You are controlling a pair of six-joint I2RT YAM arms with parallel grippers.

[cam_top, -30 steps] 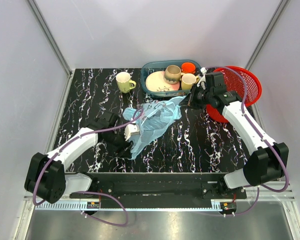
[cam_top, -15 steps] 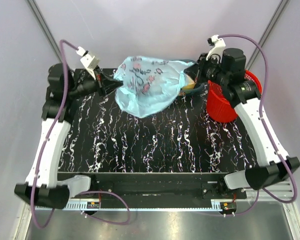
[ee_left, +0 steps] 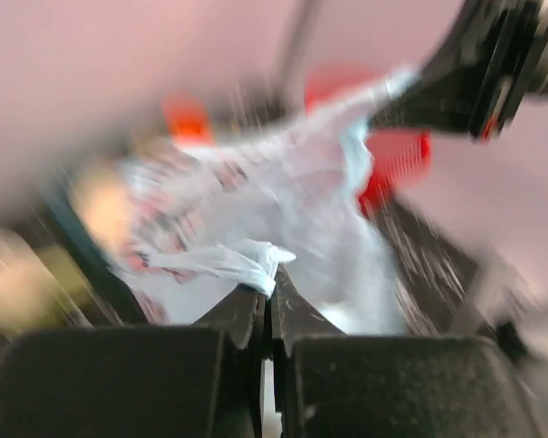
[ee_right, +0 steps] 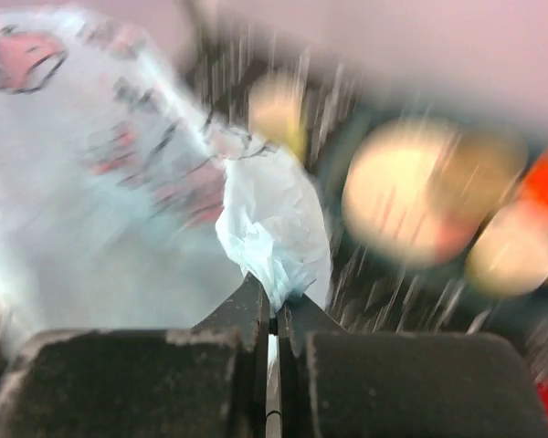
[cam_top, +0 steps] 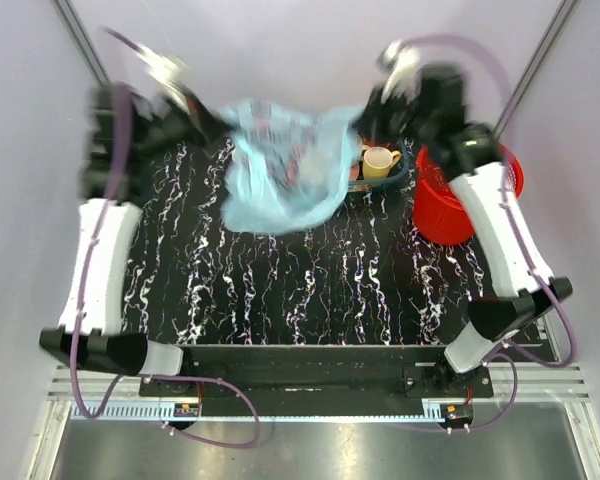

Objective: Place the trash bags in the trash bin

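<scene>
Both arms are lifted high over the far part of the surface [cam_top: 310,290]. The top view is blurry, so small things are hard to see.

The trash bag [cam_top: 280,175] hangs in the air between the two grippers. It is stretched out sideways, with its long way running from 9 o'clock to 3 o'clock. It does not touch the surface.

The left gripper [ee_left: 269,281] is pressed together and pinches a twisted white-blue bit of the bag's edge. The right gripper [ee_right: 276,306] is pressed together too, with a crumpled lump of the bag sticking up from between its fingers. So each gripper holds one end.

The trash bin [cam_top: 448,205] stands on the surface at about 3 o'clock from the bag and a little toward 4, low down under the right arm. The bag is not over it yet. A yellow mug [cam_top: 380,160] sits between the bag and the bin, just below the right gripper.

The right gripper is the one nearer to the bin, and the left gripper is well apart from it, over at the 9 o'clock side. I think the next move has to carry the whole bag toward 3 o'clock. The bag looks wider than the bin's mouth, so it may need to bunch up to fit. It could catch on the rim or brush the mug.
</scene>
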